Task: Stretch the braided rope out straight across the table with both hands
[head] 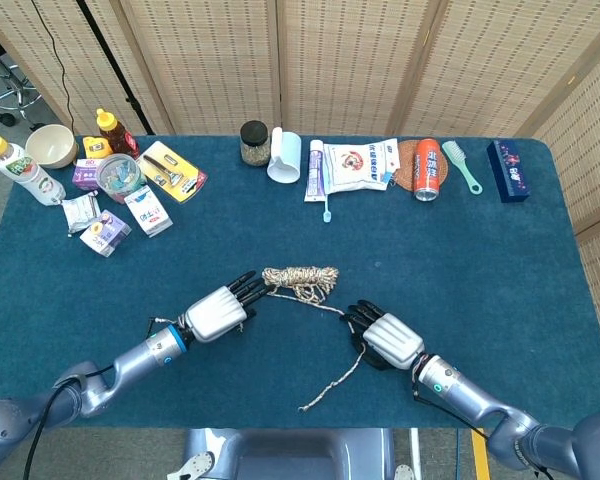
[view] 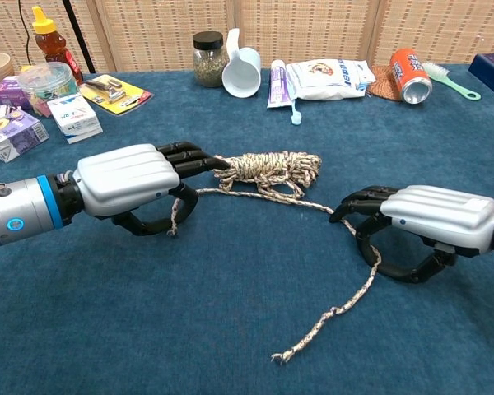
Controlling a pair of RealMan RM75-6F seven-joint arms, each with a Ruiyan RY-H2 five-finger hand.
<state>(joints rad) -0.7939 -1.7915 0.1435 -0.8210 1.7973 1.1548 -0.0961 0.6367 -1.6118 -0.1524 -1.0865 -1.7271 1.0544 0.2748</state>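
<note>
The braided rope lies mid-table, mostly as a coiled bundle. My left hand reaches the bundle's left end with its fingertips. A short rope end hangs between its thumb and fingers, pinched there. One strand runs from the bundle to my right hand, whose fingers and thumb curl around it. Beyond that hand the loose tail trails toward the table's front edge.
Along the back edge stand a jar, white cup, toothpaste, pouch, orange can, brush and blue box. Bottles, a bowl and small packets crowd the back left corner.
</note>
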